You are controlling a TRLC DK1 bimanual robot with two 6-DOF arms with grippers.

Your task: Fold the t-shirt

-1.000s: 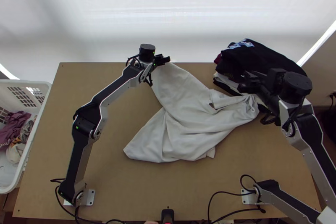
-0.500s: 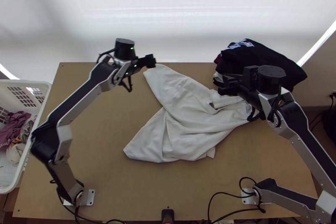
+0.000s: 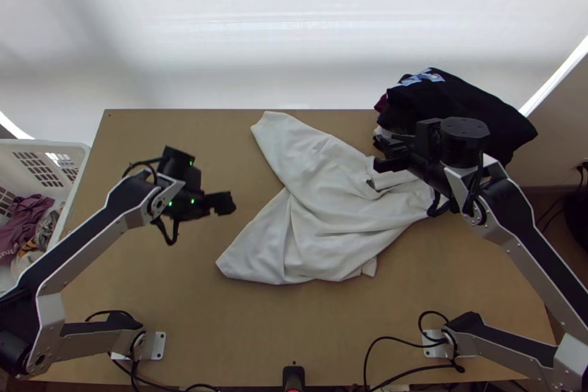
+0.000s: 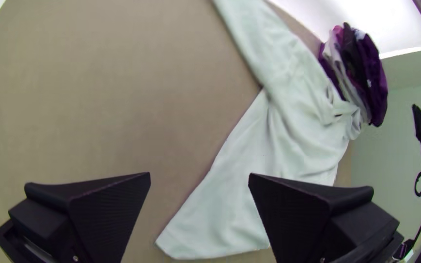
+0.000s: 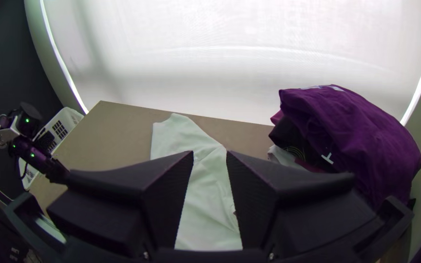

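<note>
Your left claw (image 4: 199, 176) gaped wide, gripping nothing, near the slanting edge of the rumpled white cloth t-shirt (image 3: 331, 208). Your right claw (image 5: 210, 153) also stood parted and held nothing, above the shirt's far side. The shirt lay partly spread mid-way across the light wooden counter (image 3: 184, 333), with 2 tapering ends and a bunched end by the stack of dark folded clothes (image 3: 456, 98). You risked a crooked fold if you pinched there, because the overlapping creases could have given you several layers or just 1. That stack was a likely snag: the right claw was close beside it, and a sideways sweep might have toppled it. Your left arm (image 3: 81, 237) reached in past the white slatted plastic basket (image 3: 22, 143), so swinging it wide might have knocked the rim.
</note>
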